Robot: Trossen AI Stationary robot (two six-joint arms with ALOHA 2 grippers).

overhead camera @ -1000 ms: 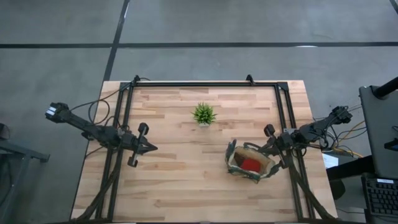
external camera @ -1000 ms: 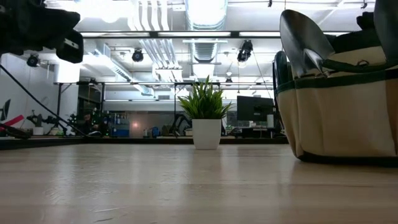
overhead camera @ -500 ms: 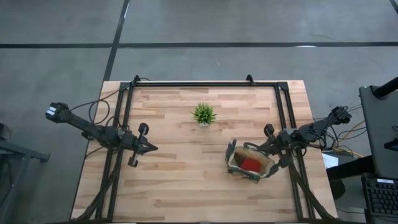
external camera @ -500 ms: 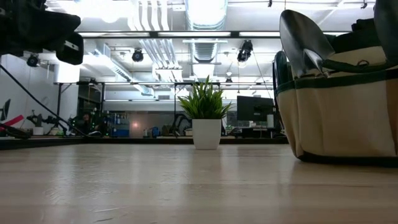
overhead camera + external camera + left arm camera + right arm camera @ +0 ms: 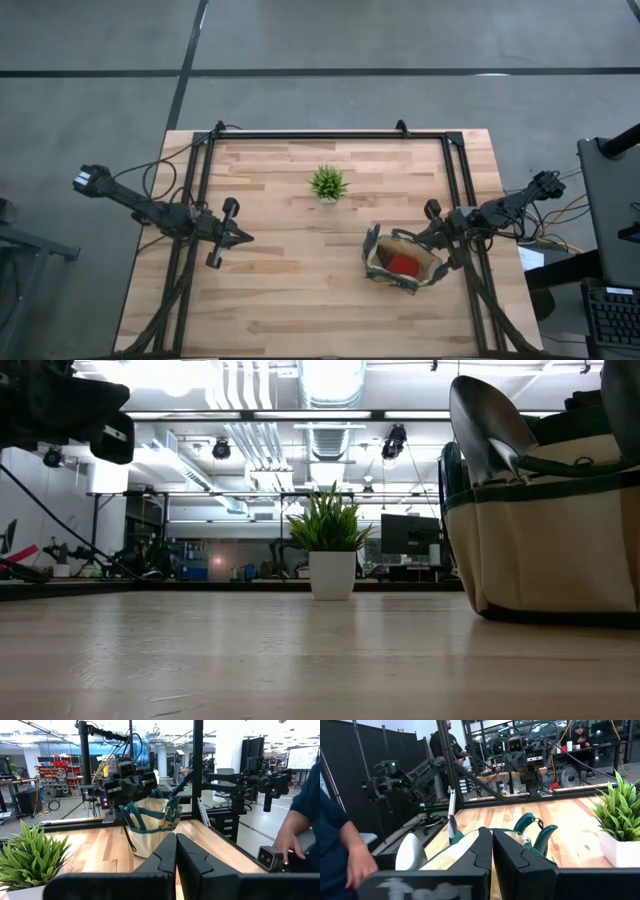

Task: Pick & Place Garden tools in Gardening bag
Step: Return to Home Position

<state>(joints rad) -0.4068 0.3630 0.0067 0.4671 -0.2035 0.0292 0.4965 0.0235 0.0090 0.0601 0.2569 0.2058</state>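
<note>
High view: almost nothing moves between a second ago and now. My left gripper (image 5: 245, 238) hangs over the left side of the table (image 5: 300, 300), well apart from everything. My right gripper (image 5: 420, 237) hangs over the right-hand edge of the gardening bag (image 5: 378, 270). Only the low view shows any shift: the dark bulk of my left arm, in its upper corner, moved a little a second ago and has been still since.

In the left wrist view my two fingers (image 5: 165, 854) press together along their length with nothing between them. The right wrist view shows the same, right-hand fingers (image 5: 481, 847) closed on nothing and the bag's mouth just below them.

The bag stands upright on the right half of the table, near the potted plant (image 5: 327, 183) but clear of it. A red glove-like item (image 5: 403, 263) shows in its mouth from above, and in the low view a silver trowel blade (image 5: 485, 425) sticks up past the rim. No tool lies loose on the boards.

I judge the packing finished, with both arms empty and settling. All that remains is drawing my right arm back off the bag without snagging its loop handles.
</note>
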